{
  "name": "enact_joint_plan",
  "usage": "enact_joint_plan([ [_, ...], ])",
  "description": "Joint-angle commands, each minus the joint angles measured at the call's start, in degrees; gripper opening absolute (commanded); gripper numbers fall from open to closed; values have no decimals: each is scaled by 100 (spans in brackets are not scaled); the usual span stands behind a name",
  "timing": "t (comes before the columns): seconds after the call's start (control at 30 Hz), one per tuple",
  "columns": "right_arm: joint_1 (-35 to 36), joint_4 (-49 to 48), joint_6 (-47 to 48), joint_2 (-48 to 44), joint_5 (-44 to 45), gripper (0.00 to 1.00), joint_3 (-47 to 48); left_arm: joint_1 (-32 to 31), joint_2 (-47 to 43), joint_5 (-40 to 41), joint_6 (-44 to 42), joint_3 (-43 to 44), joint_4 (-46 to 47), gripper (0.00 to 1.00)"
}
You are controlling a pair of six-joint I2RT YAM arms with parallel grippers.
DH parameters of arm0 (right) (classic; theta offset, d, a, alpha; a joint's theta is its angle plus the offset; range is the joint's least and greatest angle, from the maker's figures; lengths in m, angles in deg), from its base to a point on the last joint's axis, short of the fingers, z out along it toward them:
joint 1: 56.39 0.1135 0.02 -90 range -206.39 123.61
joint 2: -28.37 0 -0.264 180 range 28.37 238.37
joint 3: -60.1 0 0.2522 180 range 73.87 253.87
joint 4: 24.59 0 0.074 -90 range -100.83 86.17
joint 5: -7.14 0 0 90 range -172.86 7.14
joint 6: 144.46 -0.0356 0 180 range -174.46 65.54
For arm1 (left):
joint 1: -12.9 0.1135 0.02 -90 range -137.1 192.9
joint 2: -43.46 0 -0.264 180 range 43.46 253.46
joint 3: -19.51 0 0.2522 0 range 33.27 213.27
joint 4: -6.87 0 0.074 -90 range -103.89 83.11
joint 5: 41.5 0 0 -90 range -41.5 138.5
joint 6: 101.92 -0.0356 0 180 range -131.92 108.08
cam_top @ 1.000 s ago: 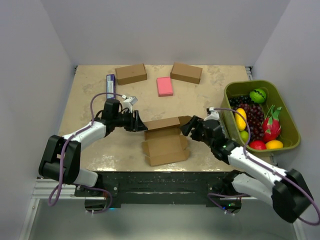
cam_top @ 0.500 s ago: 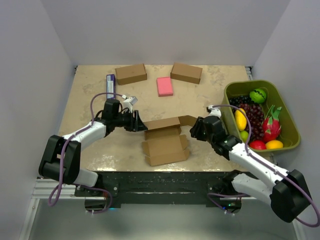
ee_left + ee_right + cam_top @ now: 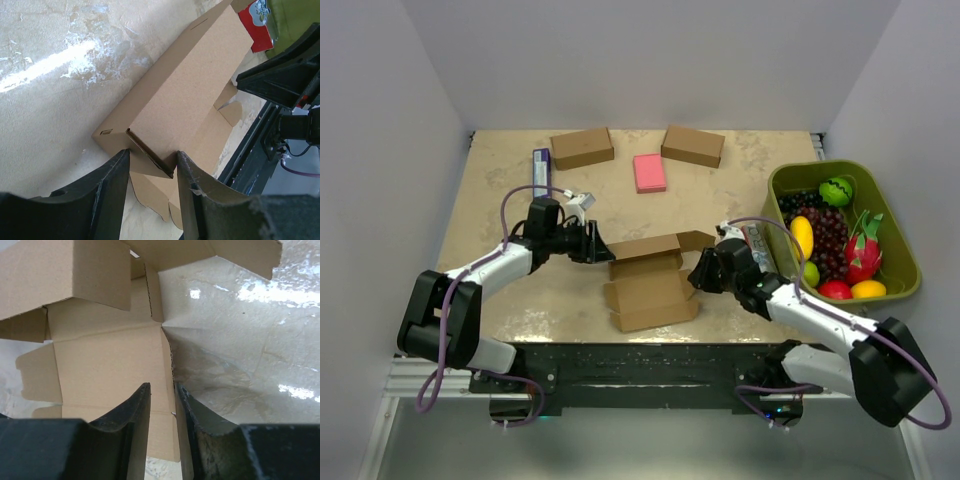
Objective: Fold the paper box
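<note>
From here the paper box [image 3: 648, 280] sits on the table [image 3: 500, 190] in the middle of its near half, between my two grippers. Its back long wall is folded up, its front panels lie flat toward the arm bases, and one flap juts out at the rear right corner. My left arm reaches up from its base and bends at the elbow. The forearm runs low across the table toward the right, so the left gripper [image 3: 600, 246] points sideways at the left end of the raised wall. On the left wrist camera, its fingers [image 3: 112, 195] sit on either side of that end of the box [image 3: 185, 95], closed against the folded corner. My right arm stretches from its base up and to the left, passing beside the green fruit basket [image 3: 895, 230], with the wrist tipped down. The right gripper [image 3: 697, 277] sits at the right edge of the flat panel. On the right wrist camera, its fingers [image 3: 135, 430] are still partly open, with a clear gap around the panel's edge [image 3: 100, 360]. They do not pinch the card yet.
</note>
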Motion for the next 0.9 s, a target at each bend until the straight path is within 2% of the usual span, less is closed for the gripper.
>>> enact_joint_plan([
  [0.0, 4, 304, -118, -333, 548, 34, 112, -30, 31, 224, -159, 75, -219, 46],
  [0.07, -5, 566, -215, -483, 1031, 34, 139, -30, 31, 232, -159, 75, -219, 46],
  [0.17, -14, 524, -347, -528, 1173, 32, 42, -30, 31, 224, -159, 67, -228, 46],
  [0.33, -14, 173, -357, 130, 1191, 25, -90, -30, 23, 197, -151, 67, -219, 46],
  [0.5, 21, -635, -189, 536, 541, 22, -169, -30, 31, 189, -151, 67, -210, 46],
  [0.87, 109, -1277, -22, 272, -144, 23, -362, -38, 40, 180, -151, 67, -202, 46],
])
